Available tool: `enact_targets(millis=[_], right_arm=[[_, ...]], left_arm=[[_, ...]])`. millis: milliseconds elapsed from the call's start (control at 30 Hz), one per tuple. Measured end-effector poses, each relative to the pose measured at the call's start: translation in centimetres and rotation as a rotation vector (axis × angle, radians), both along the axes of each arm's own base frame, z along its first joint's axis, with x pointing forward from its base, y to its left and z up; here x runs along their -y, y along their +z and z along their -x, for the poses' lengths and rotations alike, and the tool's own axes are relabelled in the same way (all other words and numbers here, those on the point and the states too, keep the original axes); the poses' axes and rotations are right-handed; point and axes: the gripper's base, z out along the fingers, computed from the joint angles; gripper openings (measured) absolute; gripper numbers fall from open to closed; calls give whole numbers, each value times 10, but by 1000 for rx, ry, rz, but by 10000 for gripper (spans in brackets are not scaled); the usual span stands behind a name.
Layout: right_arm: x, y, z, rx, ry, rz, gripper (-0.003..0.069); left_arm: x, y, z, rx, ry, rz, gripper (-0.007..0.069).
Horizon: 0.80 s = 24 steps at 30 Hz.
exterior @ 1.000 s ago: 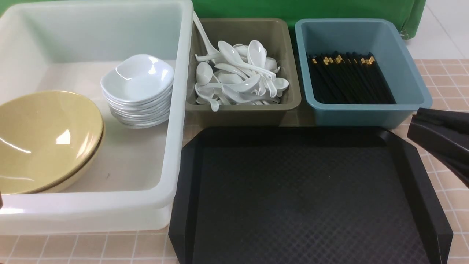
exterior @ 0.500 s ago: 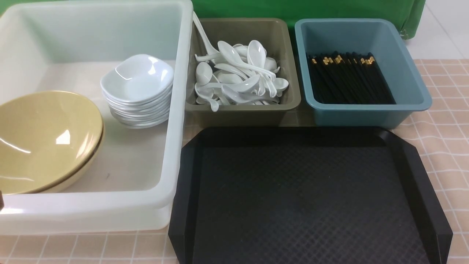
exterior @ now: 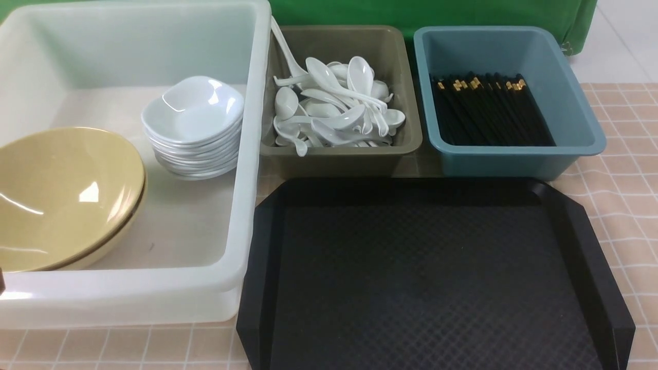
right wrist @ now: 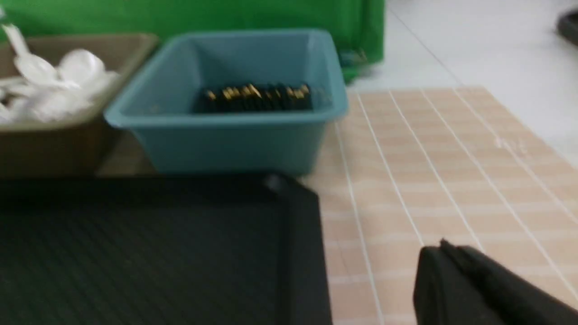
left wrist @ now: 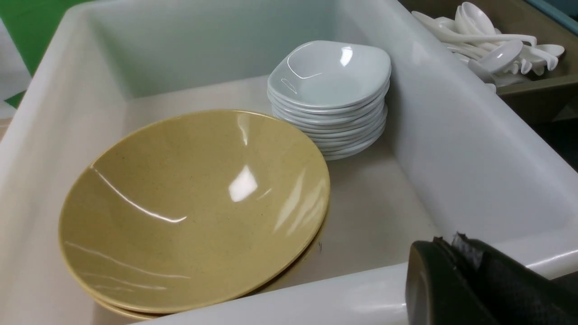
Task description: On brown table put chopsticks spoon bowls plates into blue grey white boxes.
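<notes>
The white box holds stacked yellow bowls and a stack of white plates. The grey box holds several white spoons. The blue box holds black chopsticks. Neither gripper shows in the front view. In the left wrist view my left gripper is shut and empty at the white box's near rim, beside the bowls and plates. In the right wrist view my right gripper is shut and empty over the table cloth, right of the blue box.
A flat black tray lies in front of the grey and blue boxes and shows nothing on it; it also shows in the right wrist view. A green cloth hangs behind the boxes. The checked brown table runs along the right.
My right gripper, at the front view's right edge one second ago, has drawn back out of that view. Nothing in the boxes has moved.
</notes>
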Motion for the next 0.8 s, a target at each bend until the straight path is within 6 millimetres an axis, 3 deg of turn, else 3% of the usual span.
enact_targets(millis=[67, 800], right_arm=[[1, -9, 1, -47, -16, -12, 36], [1, -9, 1, -40, -20, -12, 38]], left_arm=[[0, 0, 0, 0, 0, 0, 1], [0, 0, 0, 0, -1, -2, 1]])
